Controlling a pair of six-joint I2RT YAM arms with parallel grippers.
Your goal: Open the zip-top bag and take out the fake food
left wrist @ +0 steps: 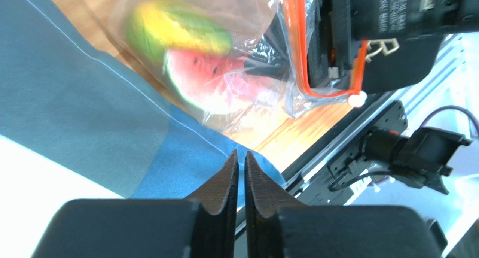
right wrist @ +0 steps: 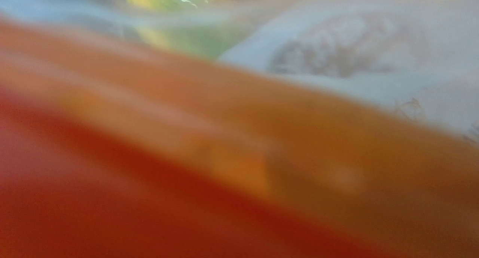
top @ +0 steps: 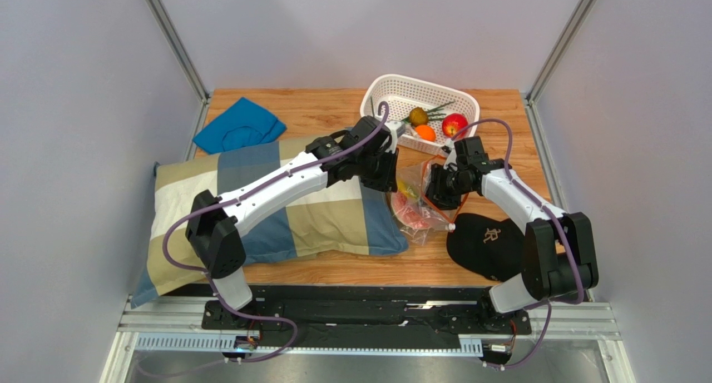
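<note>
Nearest the bases, beside the zip-top bag (top: pixel 415 209), a black cap (top: pixel 486 243) bears a white logo too small to read. The left pincer (left wrist: pixel 240 154), parted by a slit and gripping nothing, hangs over the pillow (top: pixel 276 201) just short of the bag, which holds a watermelon slice (left wrist: pixel 219 86) and a yellow-green piece (left wrist: pixel 174 27). The right pincer (top: pixel 436 185) sits against the bag's orange zip strip (left wrist: pixel 298 44); I cannot tell its grip. Both arms reach forward, bent inward.

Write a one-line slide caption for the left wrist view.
Left gripper, fingers barely parted and empty, hovers near the clear plastic zip-top bag holding a red toy watermelon slice.
</note>
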